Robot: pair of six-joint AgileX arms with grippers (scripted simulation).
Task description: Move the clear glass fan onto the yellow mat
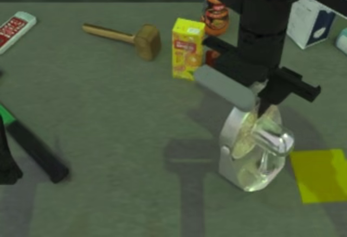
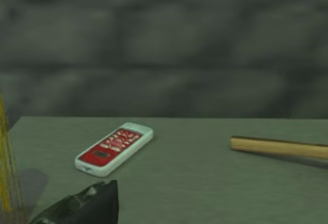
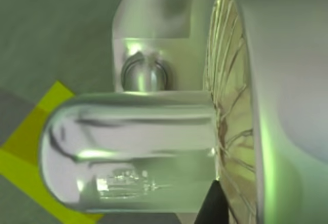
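Glass fan — the clear glass fan point(image 1: 252, 147) stands just left of the yellow mat point(image 1: 321, 175) (desk's right side); my right gripper's point(image 1: 260, 107) fingers clasp its top — left arm parked far left.

surface: grey-green table point(image 1: 108, 139) | far side: remote control point(image 1: 15, 29), wooden mallet point(image 1: 127, 37), juice carton point(image 1: 187, 49), white box point(image 1: 309, 23) | right: clear glass fan point(image 1: 255, 150), beside yellow mat point(image 1: 321, 175)

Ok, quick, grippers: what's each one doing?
Left gripper: parked at the table's left edge, cannot be told.
Right gripper: closed on the clear glass fan.
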